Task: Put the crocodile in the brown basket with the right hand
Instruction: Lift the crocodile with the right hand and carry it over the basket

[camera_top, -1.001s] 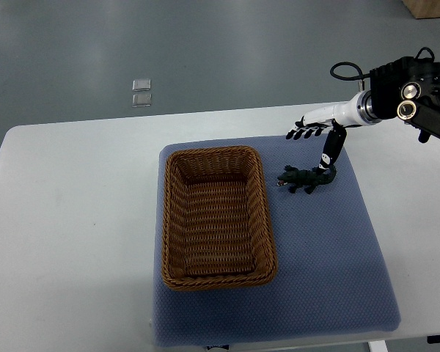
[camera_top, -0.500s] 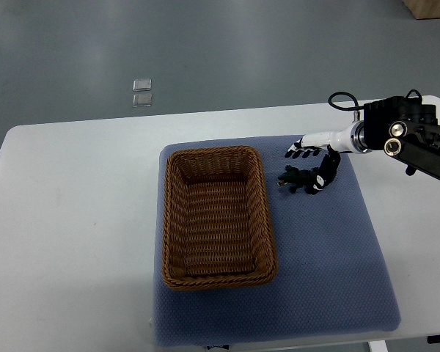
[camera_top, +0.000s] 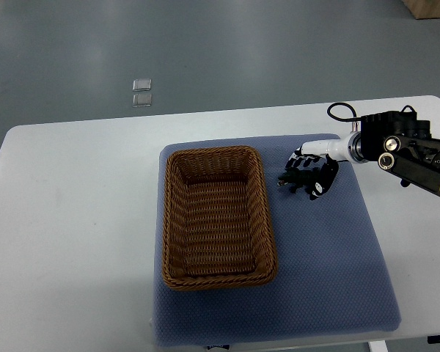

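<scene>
A small dark green toy crocodile [camera_top: 290, 178] lies on the blue mat [camera_top: 330, 249], just right of the brown wicker basket [camera_top: 262, 220]. My right hand [camera_top: 309, 171] comes in from the right edge and sits low over the toy. Its fingers [camera_top: 301, 158] curl over the far side of the crocodile's body. The thumb [camera_top: 320, 183] presses in from the near side at the tail. The head end sticks out to the left, towards the basket. The basket holds nothing.
The white table [camera_top: 81, 191] carries the mat and basket. The right forearm with its black cable [camera_top: 341, 111] lies over the table's right end. Two small clear squares [camera_top: 141, 91] lie on the grey floor beyond the far edge.
The right hand has come down onto the crocodile, and its fingers have curled around it. The forearm dropped lower. The crocodile stays in place.
</scene>
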{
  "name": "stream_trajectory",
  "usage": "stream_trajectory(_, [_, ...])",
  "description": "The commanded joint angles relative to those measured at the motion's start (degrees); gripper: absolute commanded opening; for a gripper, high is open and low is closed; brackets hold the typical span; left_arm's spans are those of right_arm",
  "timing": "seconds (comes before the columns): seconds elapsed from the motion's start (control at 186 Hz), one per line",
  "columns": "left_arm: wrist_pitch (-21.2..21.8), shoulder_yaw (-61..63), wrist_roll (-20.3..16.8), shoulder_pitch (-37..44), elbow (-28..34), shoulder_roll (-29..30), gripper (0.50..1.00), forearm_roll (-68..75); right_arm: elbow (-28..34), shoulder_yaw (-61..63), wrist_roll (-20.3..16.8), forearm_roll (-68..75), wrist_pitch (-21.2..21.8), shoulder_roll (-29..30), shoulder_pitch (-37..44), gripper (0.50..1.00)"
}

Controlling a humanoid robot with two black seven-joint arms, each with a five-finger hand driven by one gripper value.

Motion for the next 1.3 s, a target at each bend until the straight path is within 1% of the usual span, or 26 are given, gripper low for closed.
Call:
stream_trajectory(0.0, [0.0,0.0,0.0,0.0,0.0,0.0,1.0,0.0,-0.2,0.0,0.0,-0.2,-0.4,0.4,-0.5,0.86])
stream_trajectory(0.048, [0.0,0.0,0.0,0.0,0.0,0.0,1.0,0.0,-0.6,0.0,0.1,-0.3,-0.7,0.7,-0.5,0.821])
stream_trajectory(0.108, [0.0,0.0,0.0,0.0,-0.1,0.0,1.0,0.0,-0.9,0.0,0.1,-0.7,-0.8,0.8,-0.6,0.809])
stream_trajectory(0.161, [0.0,0.0,0.0,0.0,-0.1,0.0,1.0,0.0,-1.4,0.0,0.2,-1.0,-0.9,1.2,-0.7,0.78])
stream_trajectory(0.204, [0.0,0.0,0.0,0.0,-0.1,0.0,1.0,0.0,-1.6,0.0,0.4,-1.4,-0.9,1.4,-1.0,0.746])
stream_trajectory(0.215, [0.0,0.0,0.0,0.0,0.0,0.0,1.0,0.0,-1.7,0.0,0.7,-1.6,-0.9,1.4,-1.0,0.725])
stream_trajectory(0.221, [0.0,0.0,0.0,0.0,0.0,0.0,1.0,0.0,-1.7,0.0,0.7,-1.6,-0.9,1.4,-1.0,0.725])
stream_trajectory(0.226, [0.0,0.0,0.0,0.0,0.0,0.0,1.0,0.0,-1.8,0.0,0.8,-1.6,-0.9,1.5,-1.0,0.709])
stream_trajectory(0.231, [0.0,0.0,0.0,0.0,0.0,0.0,1.0,0.0,-1.8,0.0,0.8,-1.6,-0.9,1.5,-1.0,0.709])
stream_trajectory(0.237, [0.0,0.0,0.0,0.0,0.0,0.0,1.0,0.0,-1.9,0.0,0.8,-1.7,-0.9,1.5,-1.1,0.691])
stream_trajectory(0.242, [0.0,0.0,0.0,0.0,0.0,0.0,1.0,0.0,-1.9,0.0,0.8,-1.7,-0.9,1.5,-1.1,0.69])
stream_trajectory(0.248, [0.0,0.0,0.0,0.0,0.0,0.0,1.0,0.0,-2.0,0.0,0.9,-1.8,-0.9,1.5,-1.1,0.67])
stream_trajectory(0.253, [0.0,0.0,0.0,0.0,0.0,0.0,1.0,0.0,-2.0,0.0,0.9,-1.8,-0.9,1.5,-1.1,0.67])
stream_trajectory(0.258, [0.0,0.0,0.0,0.0,0.0,0.0,1.0,0.0,-2.0,0.0,0.9,-2.0,-0.9,1.5,-1.1,0.65])
stream_trajectory(0.264, [0.0,0.0,0.0,0.0,0.0,0.0,1.0,0.0,-2.0,0.0,0.9,-2.0,-0.9,1.5,-1.1,0.65])
stream_trajectory(0.269, [0.0,0.0,0.0,0.0,0.0,0.0,1.0,0.0,-2.0,0.0,1.0,-2.1,-0.9,1.5,-1.1,0.629])
stream_trajectory(0.274, [0.0,0.0,0.0,0.0,0.0,0.0,1.0,0.0,-2.0,0.0,1.0,-2.1,-0.9,1.5,-1.1,0.629])
stream_trajectory(0.291, [0.0,0.0,0.0,0.0,0.1,0.0,1.0,0.0,-2.0,0.0,1.0,-2.4,-0.9,1.5,-1.1,0.603])
stream_trajectory(0.36, [0.0,-0.1,0.0,0.0,0.2,0.0,1.0,0.0,-2.0,0.0,1.1,-2.9,-0.9,1.5,-1.1,0.57])
stream_trajectory(0.404, [0.0,-0.1,0.0,0.0,0.3,0.0,1.0,0.0,-2.0,0.0,1.5,-2.9,-1.2,1.4,-1.0,0.533])
stream_trajectory(0.42, [0.0,-0.1,0.0,0.0,0.3,0.0,1.0,0.0,-2.0,0.0,1.6,-2.9,-1.5,1.4,-1.0,0.505])
stream_trajectory(0.43, [0.0,-0.1,0.0,0.0,0.3,0.0,1.0,0.0,-2.0,0.0,1.7,-2.9,-1.6,1.4,-1.0,0.5])
stream_trajectory(0.608, [0.0,-0.1,0.0,0.0,0.3,0.0,1.0,0.0,-2.0,0.0,1.8,-2.9,-1.5,1.2,-0.6,0.5])
stream_trajectory(0.764, [0.0,-0.1,0.0,0.0,0.3,0.0,1.0,0.0,-1.7,0.1,1.8,-2.4,-1.1,0.3,1.7,0.5])
stream_trajectory(1.125, [0.0,0.2,0.0,0.0,0.2,0.0,1.0,0.0,0.4,0.8,2.0,-1.6,3.3,-5.1,9.3,0.5])
stream_trajectory(1.297, [0.0,0.4,0.0,0.0,0.0,0.0,1.0,0.0,3.0,1.0,2.0,0.0,4.0,-5.9,11.7,0.5])
